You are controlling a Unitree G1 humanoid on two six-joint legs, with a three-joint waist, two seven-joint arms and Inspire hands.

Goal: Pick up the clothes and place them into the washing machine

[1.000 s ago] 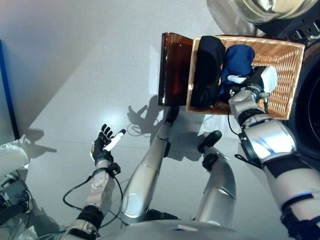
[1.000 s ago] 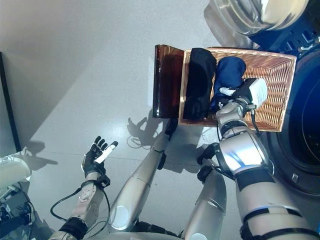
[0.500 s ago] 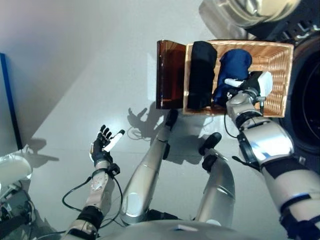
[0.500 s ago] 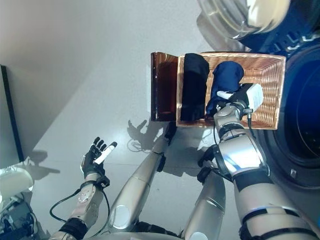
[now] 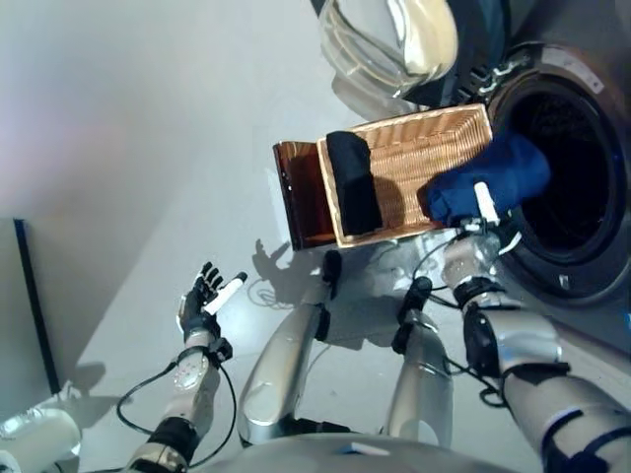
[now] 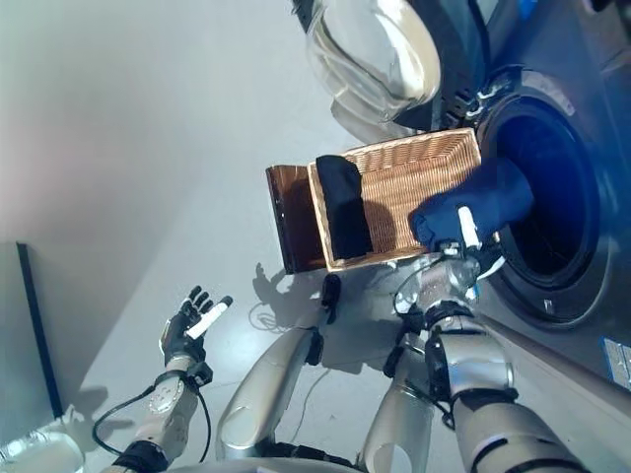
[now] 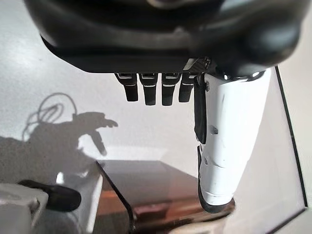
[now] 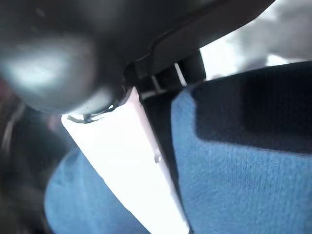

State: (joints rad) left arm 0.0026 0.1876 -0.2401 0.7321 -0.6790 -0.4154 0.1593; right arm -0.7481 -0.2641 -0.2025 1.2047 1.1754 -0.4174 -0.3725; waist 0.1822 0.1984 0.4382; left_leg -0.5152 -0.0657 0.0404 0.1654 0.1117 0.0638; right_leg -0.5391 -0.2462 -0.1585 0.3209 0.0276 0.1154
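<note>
My right hand (image 5: 480, 219) is shut on a blue garment (image 5: 488, 177) and holds it up between the wicker basket (image 5: 414, 158) and the washing machine's open drum (image 5: 557, 158). The blue cloth reaches over the drum's rim. In the right wrist view the white-covered thumb (image 8: 131, 161) presses against the blue cloth (image 8: 234, 170). A black garment (image 5: 353, 180) lies at the left end of the basket, which rests on a dark brown box (image 5: 299, 197). My left hand (image 5: 205, 295) is open and empty, low at the left over the floor; its straight fingers (image 7: 153, 90) show in the left wrist view.
The machine's round glass door (image 5: 389, 44) stands open above the basket. A dark blue panel edge (image 5: 27, 296) stands at the far left. Grey floor (image 5: 148, 148) spreads to the left of the box.
My right hand has lifted the blue garment out of the basket and carried it right to the drum's opening. The camera has turned toward the machine. The left hand has moved a little.
</note>
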